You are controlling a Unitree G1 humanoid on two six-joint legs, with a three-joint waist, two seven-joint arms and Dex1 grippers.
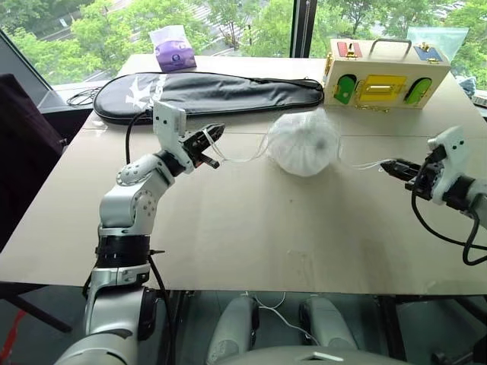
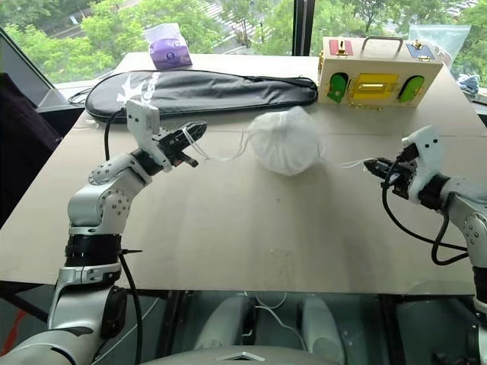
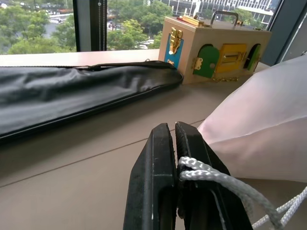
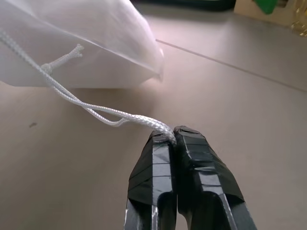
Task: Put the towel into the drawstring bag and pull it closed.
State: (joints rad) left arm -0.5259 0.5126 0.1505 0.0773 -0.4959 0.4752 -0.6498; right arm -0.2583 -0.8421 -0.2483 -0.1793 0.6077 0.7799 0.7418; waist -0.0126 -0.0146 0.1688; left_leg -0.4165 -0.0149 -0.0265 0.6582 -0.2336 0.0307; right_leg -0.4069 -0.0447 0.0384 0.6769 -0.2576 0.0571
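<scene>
The drawstring bag (image 1: 303, 142) sits plump in the middle of the tabletop (image 1: 251, 228), just in front of the black racket cover (image 1: 213, 91), with the towel (image 1: 308, 141) showing as a pale lump through the thin fabric. A white cord (image 4: 96, 108) runs out each side of the bag, so the pull line lies straight across from your left to your right; the bundle itself is round, with no clear long axis. Your left end effector (image 1: 213, 144) is pressed together on its cord, and the right end effector (image 1: 388, 167) is pinched onto the other. Now draw both away from the bag evenly, in opposite directions along that line, keeping the cords low. My read: uneven pull would drag the bag sideways toward the wooden latch box (image 1: 384, 72) rather than cinch the mouth.
</scene>
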